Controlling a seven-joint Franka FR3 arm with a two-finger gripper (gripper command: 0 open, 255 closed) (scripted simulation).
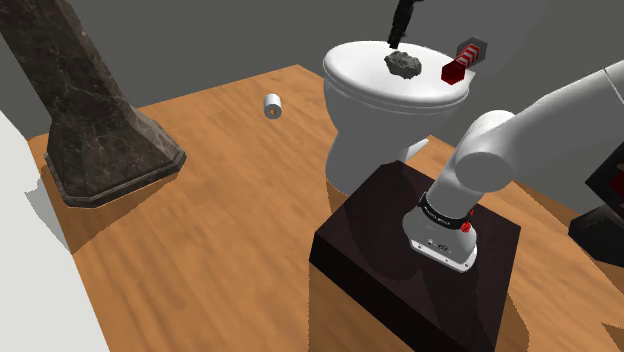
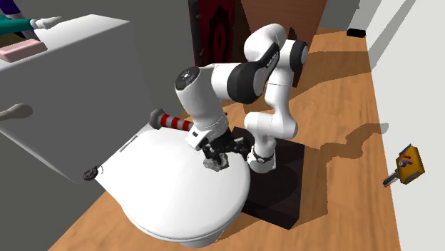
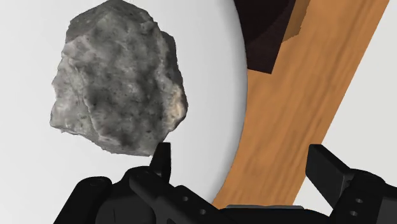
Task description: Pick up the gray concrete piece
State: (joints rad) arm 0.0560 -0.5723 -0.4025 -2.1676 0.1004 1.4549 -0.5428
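The end effector (image 3: pixel 245 159) hangs open, its two black fingers (image 3: pixel 163 162) standing apart with only white lid and a strip of floor between them. The gray concrete piece (image 3: pixel 118 79) lies just beside one fingertip, outside the gap, so nothing is held. It rests on the closed white toilet lid (image 1: pixel 355 72), near the lid's middle in the shoulder view.

The piece is a rough, irregular lump. It is probably stiff, fairly heavy for its bulk, gritty rather than slippery, and not fragile. Its lopsided facets could make it twist between flat pads, so I judge the best hold to be across its narrower span, on two roughly opposed faces, with the fingers reaching low. The smooth lid may let it skid if nudged. Beyond the lid are the wooden floor (image 3: pixel 299 108) and the dark stand (image 1: pixel 370 250).
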